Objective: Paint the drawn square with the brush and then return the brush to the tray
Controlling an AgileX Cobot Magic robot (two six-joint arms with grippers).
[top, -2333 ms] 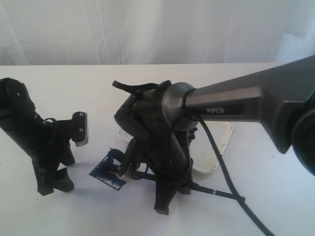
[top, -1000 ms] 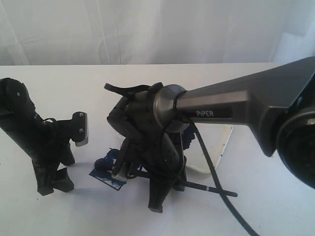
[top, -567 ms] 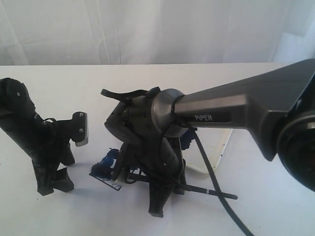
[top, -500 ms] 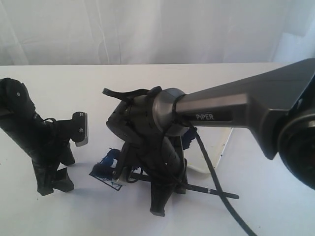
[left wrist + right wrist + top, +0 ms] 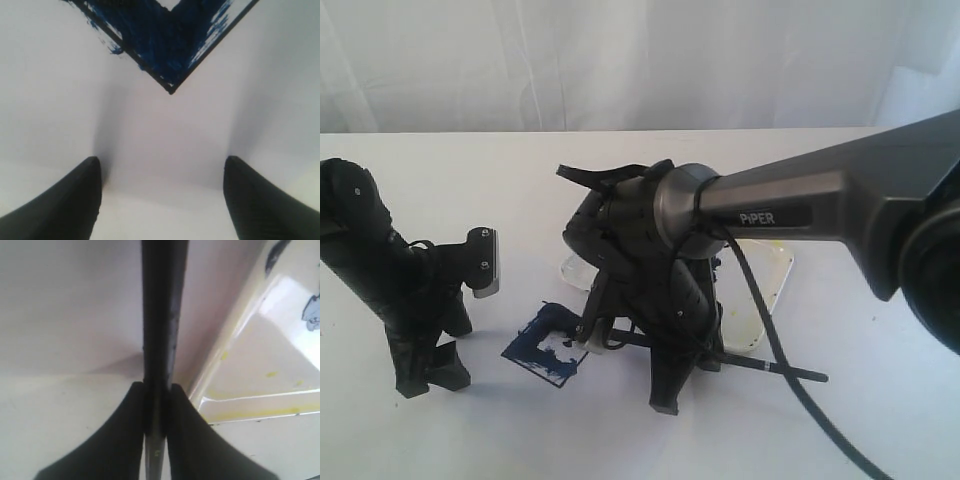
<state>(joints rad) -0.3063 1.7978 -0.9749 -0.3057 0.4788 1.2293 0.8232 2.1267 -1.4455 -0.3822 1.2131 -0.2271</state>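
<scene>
The drawn square lies on the white paper, turned like a diamond and mostly smeared dark blue; its corner also shows as the square in the left wrist view. My right gripper points down just right of it, shut on the brush. The thin black brush lies nearly level, its front end reaching the square's right corner, the tip itself hidden by the gripper. In the right wrist view the brush is pinched by the right gripper. The tray sits behind the right arm. My left gripper stands open left of the square.
The tray's rim with yellowish stains runs close beside the brush in the right wrist view. The left gripper hangs over bare white paper just short of the square's corner. A white curtain closes off the back.
My right arm has moved a little back and slightly to the right with the brush, uncovering more of the square. The left arm has not moved.
</scene>
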